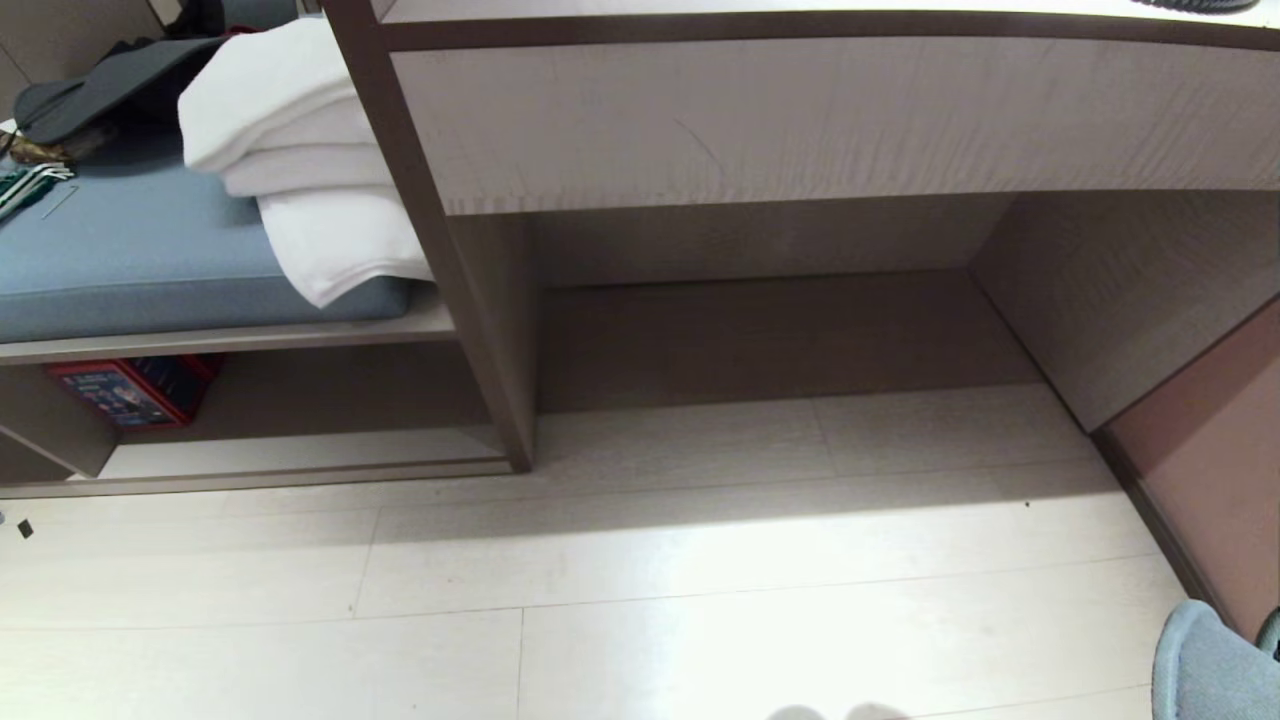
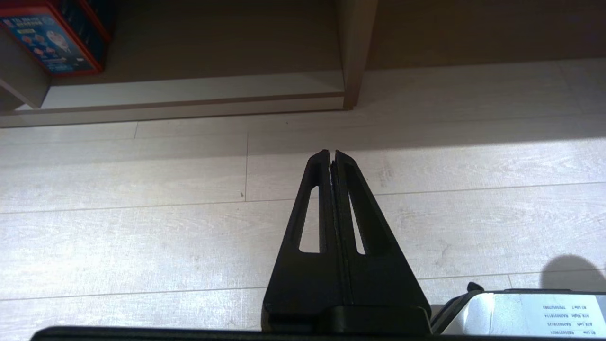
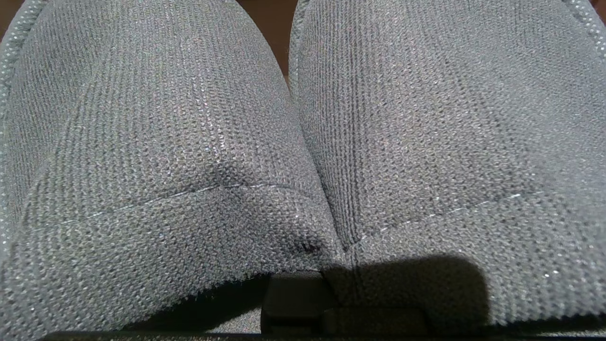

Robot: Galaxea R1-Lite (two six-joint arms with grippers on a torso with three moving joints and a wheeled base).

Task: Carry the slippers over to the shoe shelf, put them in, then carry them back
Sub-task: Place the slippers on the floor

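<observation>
The two grey knit slippers (image 3: 189, 142) lie side by side and fill the right wrist view. My right gripper is shut on them where they meet; only a bit of its black body (image 3: 293, 303) shows under the fabric, and the fingers are hidden. In the head view a slipper's rounded end (image 1: 1205, 665) pokes in at the bottom right corner. The shoe shelf (image 1: 300, 452) is the low cubby at lower left, with a pale base board (image 2: 189, 90). My left gripper (image 2: 331, 154) is shut and empty, hanging over the floor in front of that shelf.
A red and blue box (image 1: 130, 390) stands at the shelf's left end. Above it, a bench with a blue cushion (image 1: 130, 260) holds folded white towels (image 1: 300, 170). The desk recess (image 1: 780, 330) opens ahead. A brown wall panel (image 1: 1210, 460) closes the right side.
</observation>
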